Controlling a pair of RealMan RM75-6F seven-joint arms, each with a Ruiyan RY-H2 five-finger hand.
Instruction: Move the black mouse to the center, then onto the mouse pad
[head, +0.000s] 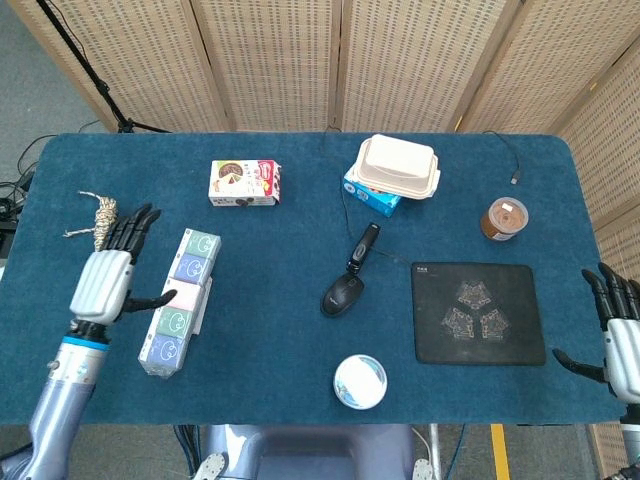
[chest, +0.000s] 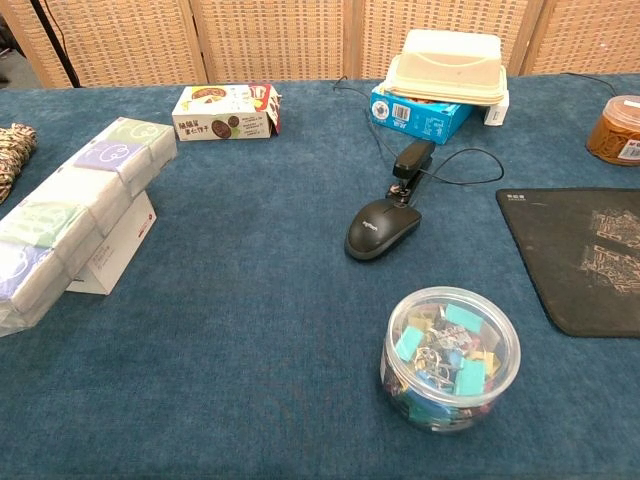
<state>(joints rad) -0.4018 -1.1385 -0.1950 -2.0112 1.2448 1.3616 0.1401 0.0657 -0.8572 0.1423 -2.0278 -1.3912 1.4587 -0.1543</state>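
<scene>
The black mouse (head: 342, 295) (chest: 381, 228) lies near the middle of the blue table, nothing touching it. The dark mouse pad (head: 478, 312) (chest: 584, 257) lies flat to its right, bare. My left hand (head: 108, 275) hovers far left over the table's edge, fingers spread, holding nothing. At the right edge my right hand (head: 618, 336) shows with fingers apart and empty. Neither hand appears in the chest view.
A black stapler (head: 364, 246) lies just behind the mouse. A clear tub of clips (head: 360, 381) (chest: 450, 356) stands in front of it. A row of tissue packs (head: 181, 298), a snack box (head: 244, 183), stacked boxes (head: 393, 171), a brown jar (head: 504, 217) and a rope bundle (head: 104, 230) ring the table.
</scene>
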